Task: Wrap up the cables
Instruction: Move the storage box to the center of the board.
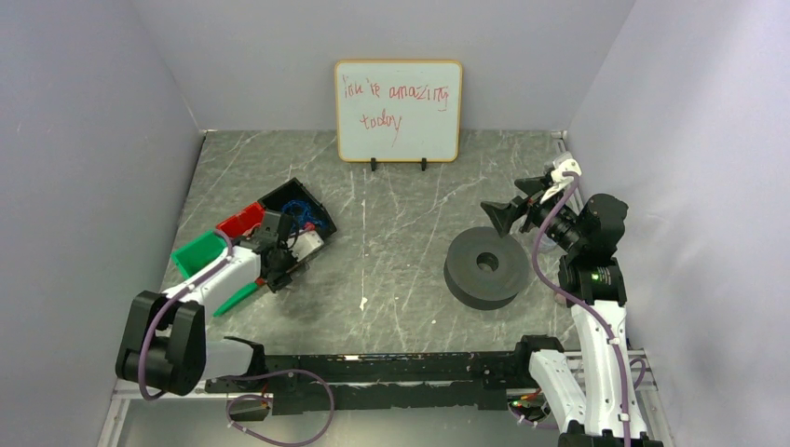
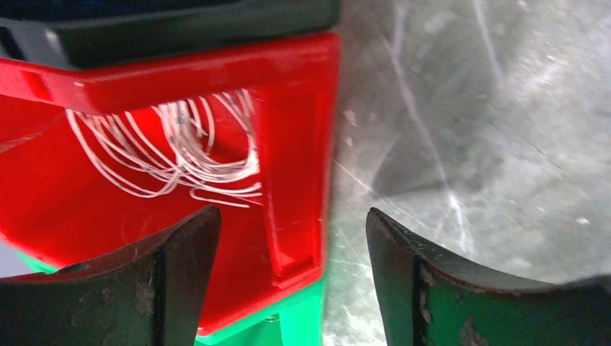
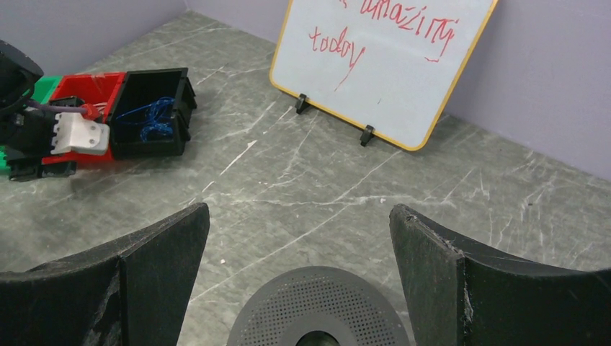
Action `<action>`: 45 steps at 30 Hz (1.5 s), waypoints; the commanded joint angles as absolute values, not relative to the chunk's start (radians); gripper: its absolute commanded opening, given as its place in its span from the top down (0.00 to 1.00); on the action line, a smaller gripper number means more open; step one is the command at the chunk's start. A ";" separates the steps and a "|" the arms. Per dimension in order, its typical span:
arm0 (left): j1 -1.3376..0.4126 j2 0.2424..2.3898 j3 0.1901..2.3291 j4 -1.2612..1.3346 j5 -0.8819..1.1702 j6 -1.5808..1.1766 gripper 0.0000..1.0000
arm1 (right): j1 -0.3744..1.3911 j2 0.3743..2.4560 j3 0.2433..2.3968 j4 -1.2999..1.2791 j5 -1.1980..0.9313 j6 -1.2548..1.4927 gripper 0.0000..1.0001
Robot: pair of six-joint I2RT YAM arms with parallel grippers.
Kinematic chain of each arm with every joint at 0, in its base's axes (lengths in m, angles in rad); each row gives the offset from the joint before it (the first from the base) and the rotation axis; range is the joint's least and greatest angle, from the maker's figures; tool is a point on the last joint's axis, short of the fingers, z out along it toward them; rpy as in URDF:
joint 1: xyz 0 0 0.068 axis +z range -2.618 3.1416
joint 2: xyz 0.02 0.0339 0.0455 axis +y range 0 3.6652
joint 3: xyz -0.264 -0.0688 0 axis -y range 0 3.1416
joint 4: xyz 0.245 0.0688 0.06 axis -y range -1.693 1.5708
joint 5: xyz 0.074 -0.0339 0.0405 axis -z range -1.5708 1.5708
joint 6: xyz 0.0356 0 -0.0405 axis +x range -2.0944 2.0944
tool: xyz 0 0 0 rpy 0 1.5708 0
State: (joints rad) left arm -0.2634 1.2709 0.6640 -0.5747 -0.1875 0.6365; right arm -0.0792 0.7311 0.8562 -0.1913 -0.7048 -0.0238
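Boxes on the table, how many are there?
3, lined up on the left: green box nearest, red box next, black box farthest. Another could hide under the left arm.

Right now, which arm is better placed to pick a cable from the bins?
Left. The left gripper hangs open over the red bin, near the white wires; the blue cables lie in the black bin beside it. The right gripper is open above the grey disc, far away.

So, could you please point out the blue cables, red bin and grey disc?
blue cables (image 3: 148,119): right wrist view, tangle's middle.
red bin (image 2: 295,166): left wrist view, right-hand rim.
grey disc (image 1: 510,272): top external view, top face.
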 commanded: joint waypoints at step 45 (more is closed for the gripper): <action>-0.120 1.485 0.651 0.158 -0.238 0.915 0.06 | -0.082 0.717 0.830 -0.118 -0.755 -0.032 0.01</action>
